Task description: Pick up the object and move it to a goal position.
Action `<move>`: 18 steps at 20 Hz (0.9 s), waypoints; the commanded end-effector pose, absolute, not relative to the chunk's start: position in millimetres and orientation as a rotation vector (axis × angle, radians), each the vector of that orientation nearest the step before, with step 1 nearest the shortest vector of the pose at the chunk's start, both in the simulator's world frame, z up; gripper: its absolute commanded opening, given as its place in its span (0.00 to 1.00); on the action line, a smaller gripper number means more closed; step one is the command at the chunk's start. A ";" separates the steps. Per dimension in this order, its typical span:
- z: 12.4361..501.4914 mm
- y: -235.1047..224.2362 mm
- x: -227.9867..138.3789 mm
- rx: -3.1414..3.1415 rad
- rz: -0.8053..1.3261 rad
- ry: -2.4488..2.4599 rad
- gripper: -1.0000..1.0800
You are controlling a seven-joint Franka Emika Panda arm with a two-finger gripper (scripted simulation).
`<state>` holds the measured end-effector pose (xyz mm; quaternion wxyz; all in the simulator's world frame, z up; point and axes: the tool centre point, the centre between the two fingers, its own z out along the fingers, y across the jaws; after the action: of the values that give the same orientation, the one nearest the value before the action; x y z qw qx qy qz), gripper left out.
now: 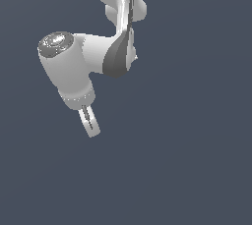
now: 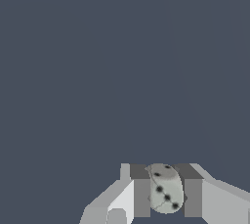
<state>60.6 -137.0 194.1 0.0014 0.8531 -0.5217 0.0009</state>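
Gripping a pale, dark-spotted object (image 2: 166,189) between its fingers, the gripper (image 1: 91,125) hung left of the exterior frame's centre.

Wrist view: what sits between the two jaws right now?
A pale, rounded object with dark spots sits between the jaws, touching the inner pad on each side. Only the wrist view shows this; in the exterior view the gripper is seen edge-on.

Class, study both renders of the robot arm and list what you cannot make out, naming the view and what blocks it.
- Exterior view: the held object is not visible; the gripper shows side-on, its fingers hiding it.
- Exterior view: the arm's base is cut off by the top edge.
- Wrist view: the pale spotted object shows between the fingers, which cover its sides.
- Both views: no goal marker appears.
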 end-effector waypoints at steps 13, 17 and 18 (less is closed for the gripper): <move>244.7 -168.3 108.7 2.680 0.001 -1.636 0.00; 254.7 -174.6 118.6 2.681 0.000 -1.636 0.00; 257.0 -176.0 120.9 2.681 0.000 -1.636 0.00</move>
<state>117.3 -173.8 253.3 0.0006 0.8536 -0.5210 0.0003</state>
